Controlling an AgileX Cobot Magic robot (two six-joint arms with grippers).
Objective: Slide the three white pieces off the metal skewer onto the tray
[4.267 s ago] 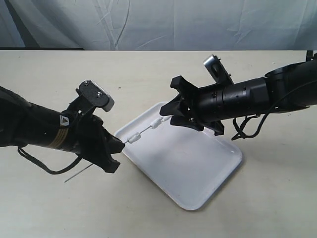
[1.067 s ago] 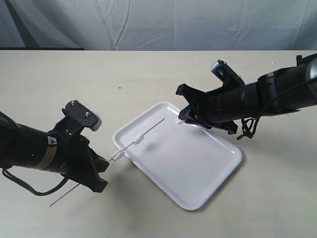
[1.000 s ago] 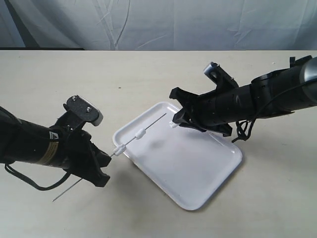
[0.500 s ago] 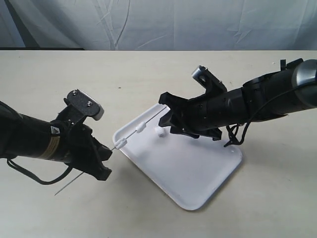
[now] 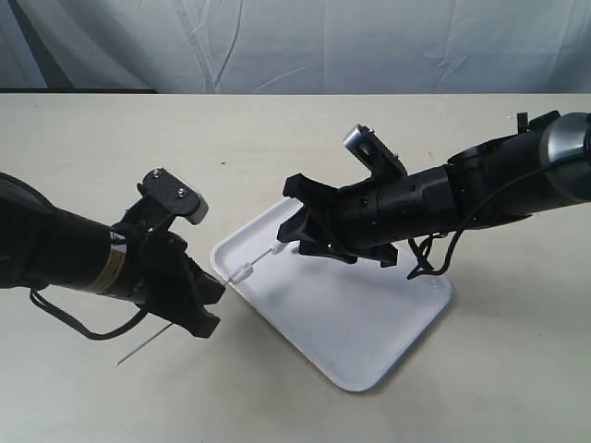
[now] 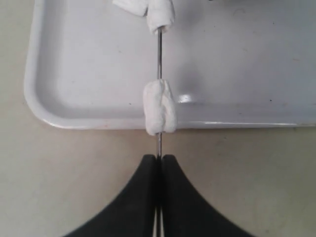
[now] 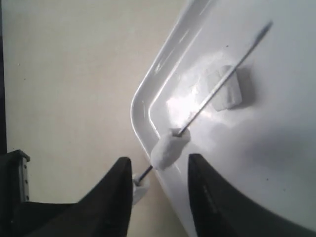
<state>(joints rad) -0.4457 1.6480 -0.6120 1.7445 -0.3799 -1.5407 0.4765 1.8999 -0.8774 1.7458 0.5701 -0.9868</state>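
Note:
My left gripper [image 5: 216, 289] [image 6: 158, 159] is shut on the metal skewer [image 5: 261, 259] [image 6: 158, 57], which slants up over the tray [image 5: 369, 318]. Two white pieces sit on the rod: one near the left jaws [image 5: 241, 272] [image 6: 159, 107], one farther along [image 5: 277, 249] [image 6: 162, 15]. My right gripper [image 5: 294, 231] [image 7: 160, 160] is open, its fingers on either side of the farther piece [image 7: 169, 148] without touching it. The third white piece [image 7: 224, 90] [image 6: 131, 6] lies loose on the tray under the skewer's tip; the right gripper hides it in the exterior view.
The tray lies at an angle on a beige table [image 5: 277, 138]. The skewer's rear end [image 5: 129, 355] sticks out behind the left gripper, close to the tabletop. A pale cloth backdrop [image 5: 295, 41] runs along the table's far edge.
The right gripper released a white piece onto the tray, then moved left along the skewer to straddle the following piece. The left gripper moved down, then partly back up and right with the skewer.

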